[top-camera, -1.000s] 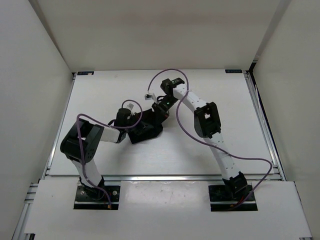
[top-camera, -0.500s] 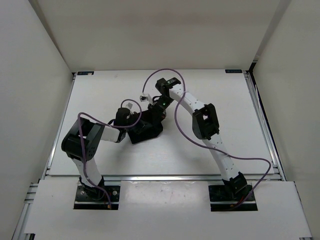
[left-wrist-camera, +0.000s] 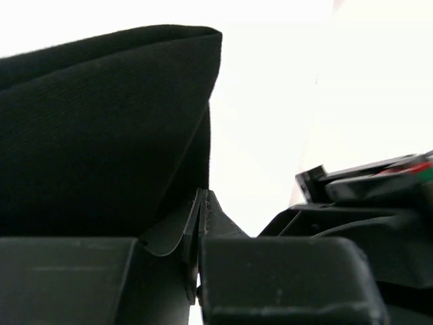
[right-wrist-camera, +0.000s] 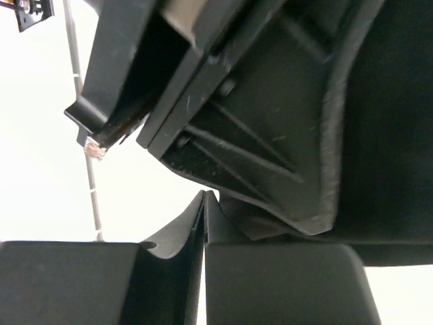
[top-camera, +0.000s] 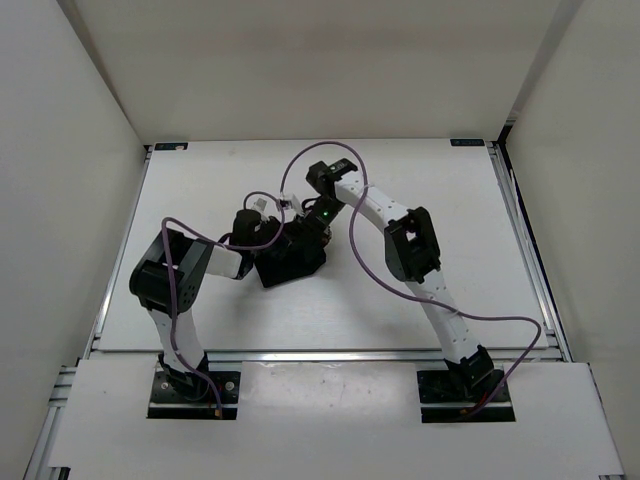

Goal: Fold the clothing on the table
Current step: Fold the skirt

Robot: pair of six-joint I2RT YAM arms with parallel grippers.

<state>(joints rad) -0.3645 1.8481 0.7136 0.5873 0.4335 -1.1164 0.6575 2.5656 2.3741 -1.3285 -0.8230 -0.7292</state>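
the clothing [top-camera: 292,268] lies bunched in a compact black heap in the middle of the worktop [top-camera: 440,190], just ahead of both arms. the left pincer [left-wrist-camera: 201,203] is closed at the fabric's lower edge, seemingly pinching a layer so the fold stands up. just beyond, the right pincer [right-wrist-camera: 204,202] is closed on nothing and crowded against the left one, probably ready to press the fold down.
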